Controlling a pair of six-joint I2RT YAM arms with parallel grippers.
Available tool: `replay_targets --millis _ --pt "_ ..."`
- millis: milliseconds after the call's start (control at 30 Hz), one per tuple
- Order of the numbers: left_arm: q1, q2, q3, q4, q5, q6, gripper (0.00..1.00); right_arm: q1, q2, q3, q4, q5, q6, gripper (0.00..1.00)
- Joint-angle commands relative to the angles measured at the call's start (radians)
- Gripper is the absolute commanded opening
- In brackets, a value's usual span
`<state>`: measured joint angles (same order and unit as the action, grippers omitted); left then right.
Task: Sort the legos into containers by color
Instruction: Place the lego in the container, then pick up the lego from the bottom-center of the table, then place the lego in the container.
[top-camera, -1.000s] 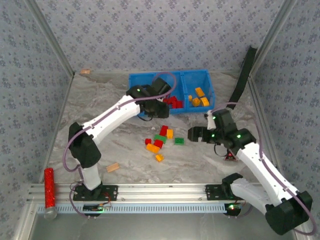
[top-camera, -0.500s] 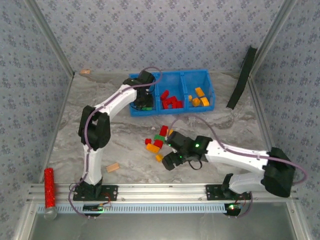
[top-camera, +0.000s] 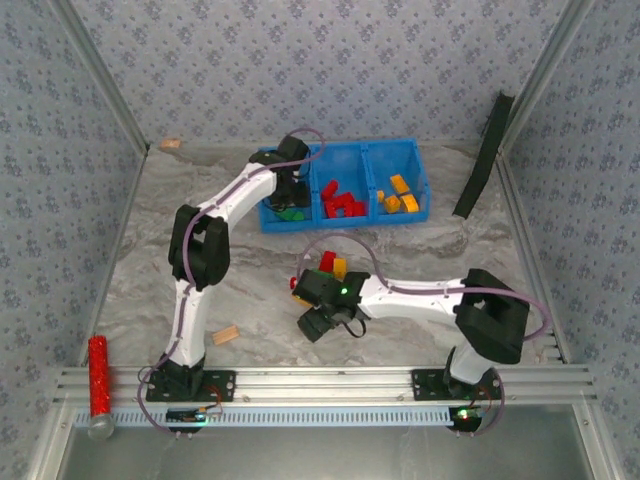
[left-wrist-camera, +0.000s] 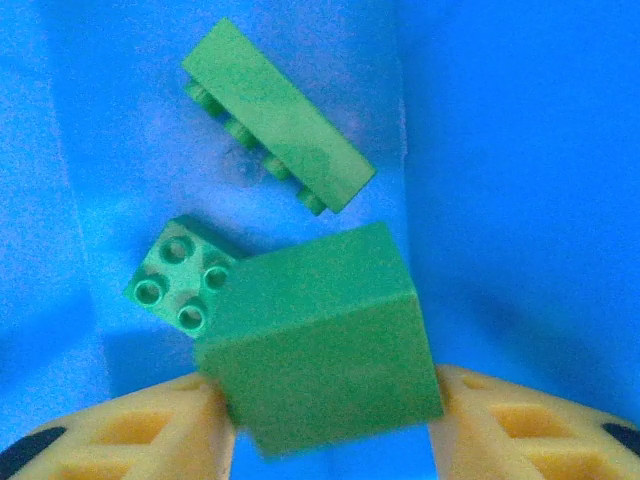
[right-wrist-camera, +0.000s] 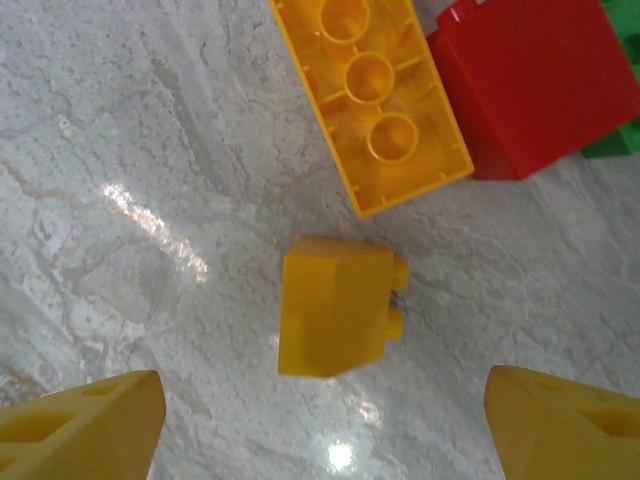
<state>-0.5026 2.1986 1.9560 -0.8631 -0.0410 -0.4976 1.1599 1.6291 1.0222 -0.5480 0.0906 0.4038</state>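
Observation:
Over the left compartment of the blue tray (top-camera: 400, 145) my left gripper (top-camera: 290, 198) is letting go of a green lego (left-wrist-camera: 320, 335), which sits tilted between both fingers (left-wrist-camera: 150, 430). Two more green legos (left-wrist-camera: 275, 115) lie below it on the tray floor (left-wrist-camera: 520, 200). Red legos (top-camera: 342, 203) fill the middle compartment and yellow ones (top-camera: 397, 192) the right. My right gripper (right-wrist-camera: 322, 395) hangs open above a small yellow lego (right-wrist-camera: 335, 305) on the table, at the near edge of the loose pile (top-camera: 330, 265). A long upturned yellow lego (right-wrist-camera: 375, 95) and a red one (right-wrist-camera: 535, 85) lie just beyond.
A tan wooden block (top-camera: 226, 335) lies near the left arm's base and a red glittery cylinder (top-camera: 97, 375) stands at the front left rail. A small tan piece (top-camera: 170, 144) sits at the back left corner. A black strap (top-camera: 483, 160) leans on the right wall.
My right arm swung from the right side down over the loose pile, its jaws narrowing slightly. My left gripper moved from the tray's front into the left compartment with the green lego.

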Motion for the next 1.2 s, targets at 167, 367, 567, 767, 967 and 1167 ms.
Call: replay_targets --millis 167,367,567,767,967,1167 --pt "0.001 -0.034 0.090 -0.030 0.048 0.026 0.61 -0.010 0.078 0.015 0.043 0.003 -0.058 0.68" --pt "-0.009 -0.139 0.120 -0.077 0.073 0.052 0.62 -0.017 0.115 -0.002 0.063 -0.004 -0.068 0.51" --pt "-0.032 -0.302 0.019 -0.127 0.052 0.078 0.62 -0.029 0.086 -0.035 0.043 -0.015 -0.067 0.36" --pt "-0.061 -0.496 -0.205 -0.159 0.010 0.105 0.62 -0.139 -0.139 -0.080 -0.093 -0.054 -0.066 0.31" --pt "-0.104 -0.672 -0.447 -0.152 0.015 0.000 0.62 -0.435 -0.392 -0.043 -0.181 -0.107 -0.115 0.31" --pt "-0.174 -0.748 -0.622 -0.101 0.026 -0.093 0.63 -0.703 -0.329 0.108 -0.134 -0.058 -0.194 0.30"
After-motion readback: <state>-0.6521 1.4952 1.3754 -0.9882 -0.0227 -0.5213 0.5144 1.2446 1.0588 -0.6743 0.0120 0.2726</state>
